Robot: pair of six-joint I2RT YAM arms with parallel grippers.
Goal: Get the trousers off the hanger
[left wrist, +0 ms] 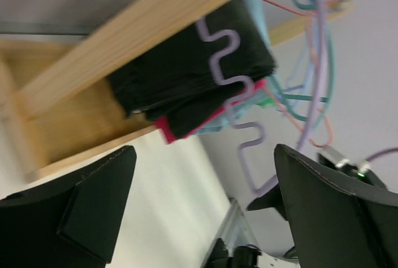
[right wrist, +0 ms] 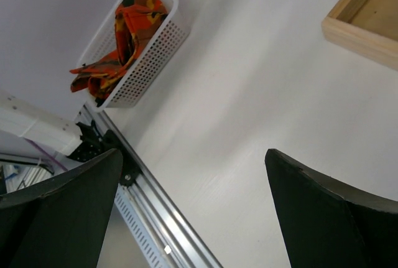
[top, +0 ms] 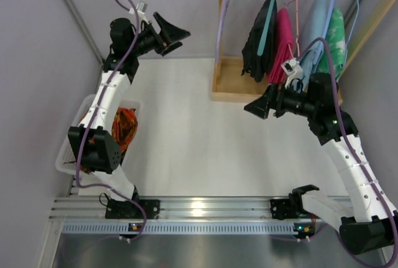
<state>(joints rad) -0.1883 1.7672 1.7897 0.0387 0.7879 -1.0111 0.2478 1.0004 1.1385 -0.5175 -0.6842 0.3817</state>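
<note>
White worktop (top: 205,137) runs from the arm rail at the near edge back to a pale wall, with a wooden rack (top: 231,86) standing at the far right. From where I stand, the trousers (top: 123,128) are off the rack altogether. They lie bunched in a white perforated basket (top: 73,136) at the left edge of the worktop, close beside the left arm's lower links. In the right wrist view, one orange fold spills over the basket's near rim.

The hanger (top: 219,25) hangs bare at the left end of the rack, just beside the wooden upright. The left wrist view shows its wavy lilac bar crossing in front of the black garment (top: 260,41). To the right of that hang a pink garment (top: 283,45), a light blue garment (top: 316,28) and a green garment (top: 336,36), each on its own hanger.

The left claw (left wrist: 205,150) is lifted high over the far left of the worktop and aimed across at the rack. It is released, fingers spread wide with nothing between them. The right claw (right wrist: 193,153) hovers in front of the rack's base, pointing left towards the basket. It is likewise released, fingers well apart and gripping nothing. Neither claw touches the trousers or the hanger.
</note>
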